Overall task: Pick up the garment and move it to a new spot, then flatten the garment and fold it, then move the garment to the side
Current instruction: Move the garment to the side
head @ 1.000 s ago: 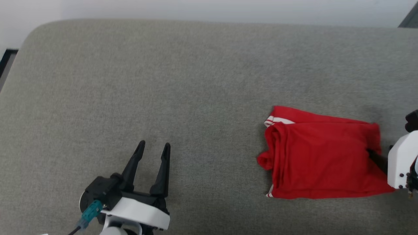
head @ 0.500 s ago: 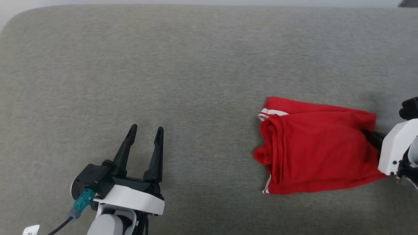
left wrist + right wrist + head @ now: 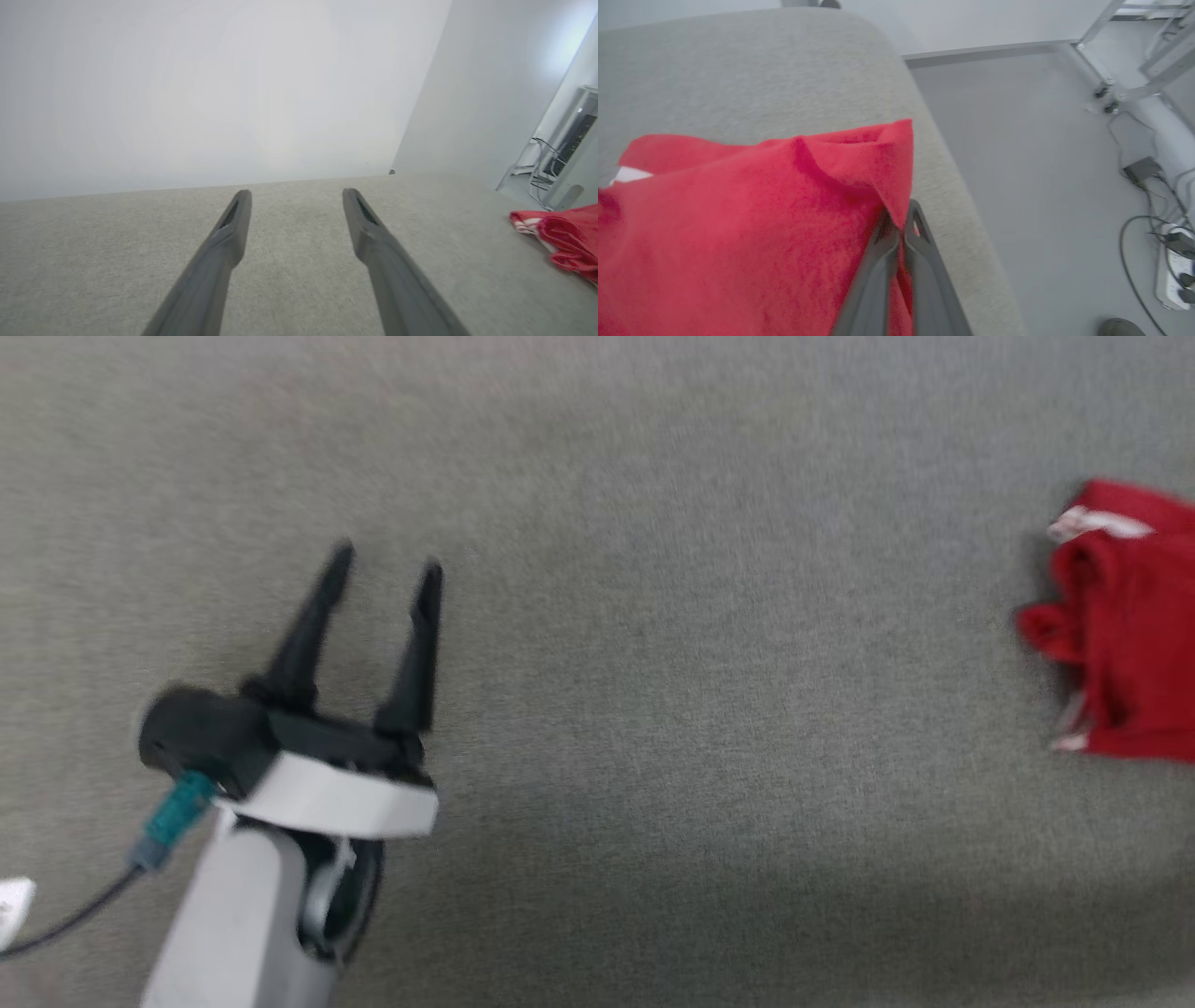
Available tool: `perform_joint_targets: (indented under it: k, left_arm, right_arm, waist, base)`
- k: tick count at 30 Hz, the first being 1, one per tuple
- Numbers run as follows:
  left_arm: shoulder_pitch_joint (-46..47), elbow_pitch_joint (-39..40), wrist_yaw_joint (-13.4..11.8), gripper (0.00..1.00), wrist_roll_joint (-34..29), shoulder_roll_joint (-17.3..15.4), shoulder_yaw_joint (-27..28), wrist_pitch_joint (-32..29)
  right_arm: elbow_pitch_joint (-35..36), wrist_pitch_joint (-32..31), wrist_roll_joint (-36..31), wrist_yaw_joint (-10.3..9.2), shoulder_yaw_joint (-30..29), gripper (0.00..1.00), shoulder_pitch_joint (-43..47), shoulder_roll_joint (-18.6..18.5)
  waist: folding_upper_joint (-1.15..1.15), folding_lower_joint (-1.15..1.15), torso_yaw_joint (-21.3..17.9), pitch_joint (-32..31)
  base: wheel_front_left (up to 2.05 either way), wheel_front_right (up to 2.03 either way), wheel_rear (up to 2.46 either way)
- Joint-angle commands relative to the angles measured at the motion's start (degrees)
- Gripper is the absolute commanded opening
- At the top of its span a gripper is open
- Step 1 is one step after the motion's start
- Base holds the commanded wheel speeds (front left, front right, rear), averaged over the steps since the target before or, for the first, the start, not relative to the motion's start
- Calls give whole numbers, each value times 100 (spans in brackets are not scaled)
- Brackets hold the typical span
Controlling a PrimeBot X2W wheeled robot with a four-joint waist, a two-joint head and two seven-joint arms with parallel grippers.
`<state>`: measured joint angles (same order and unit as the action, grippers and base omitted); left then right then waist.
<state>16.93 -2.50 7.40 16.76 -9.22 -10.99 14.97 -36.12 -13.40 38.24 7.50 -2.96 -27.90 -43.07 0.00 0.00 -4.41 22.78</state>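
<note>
**A:** What is the right gripper [image 3: 902,215] doing?

**B:** In its wrist view its two dark fingers [image 3: 873,280] rise from the bottom middle, pressed together on the shirt [image 3: 738,210]. Red cloth is pinched between them, close to a corner that rises to a peak

**A:** And where is the shirt?

**B:** It takes up the lower left of that view, bunched, with a bit of white at the left edge. It lies on the grey padded table [image 3: 761,70], close to the table's rounded edge. Right of that edge is the grey floor [image 3: 1017,140], with metal frame legs [image 3: 1104,84] at the upper right and a power strip [image 3: 1176,275] with cables at the lower right

**A:** The left gripper?

**B:** The left gripper [image 3: 386,560] sits at the lower left of the head view, jaws wide apart with nothing between them, pointing up the frame over bare table. A teal plug [image 3: 177,807] with a dark cable hangs at its wrist. That view is blurred; the shirt [image 3: 1130,635] is at the right edge, cut off by the frame and well apart from this gripper

**A:** And its own wrist view?

**B:** The spread fingers reach over the table towards a white wall [image 3: 187,93], and the shirt [image 3: 567,233] shows at the lower right edge
</note>
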Motion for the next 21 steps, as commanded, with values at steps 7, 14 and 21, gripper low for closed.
perform_joint_targets:
  k: [7, 14, 21]
  left_arm:
    - [982, 225, 13, 100, -132, -375, -29, 29]
    - [1458, 375, 13, 100, -180, -498, -216, 29]
    - [1215, 525, 13, 100, -225, -381, -145, 29]
  right_arm:
    - [-820, 814, -610, -2, -417, 0, -1141, -117]
    - [-1914, 1400, -1549, -2, -371, 0, -2147, -72]
    - [-2666, 1872, -1948, -2, -181, 100, -2493, 130]
  waist:
    - [0, 0, -364, 1103]
    - [0, 0, -236, 1438]
    - [0, 0, -81, 1344]
  base:
    - [0, 0, 0]
    - [0, 0, 0]
    - [0, 0, 0]
